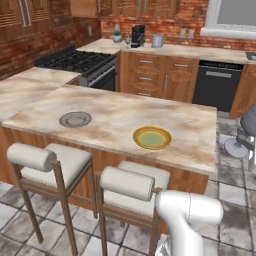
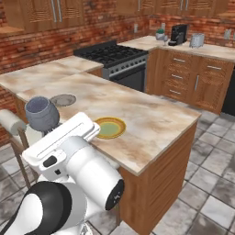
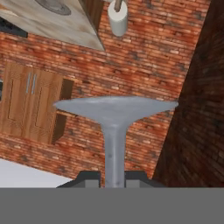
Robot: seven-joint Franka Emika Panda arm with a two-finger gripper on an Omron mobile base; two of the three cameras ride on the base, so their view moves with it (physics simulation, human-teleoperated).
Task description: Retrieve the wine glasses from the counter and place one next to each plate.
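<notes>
On the marbled island top (image 1: 125, 112) lie both plates; tool (image 3: 114, 177) grips a wine glass (image 3: 114, 118).

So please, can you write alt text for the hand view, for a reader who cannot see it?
A clear grey-tinted stemmed wine glass is held by its thin stem between the gripper's two dark finger tips, its round flat foot pointing to the top of the picture. Behind it are red brick wall and brown wood cabinets.
</notes>
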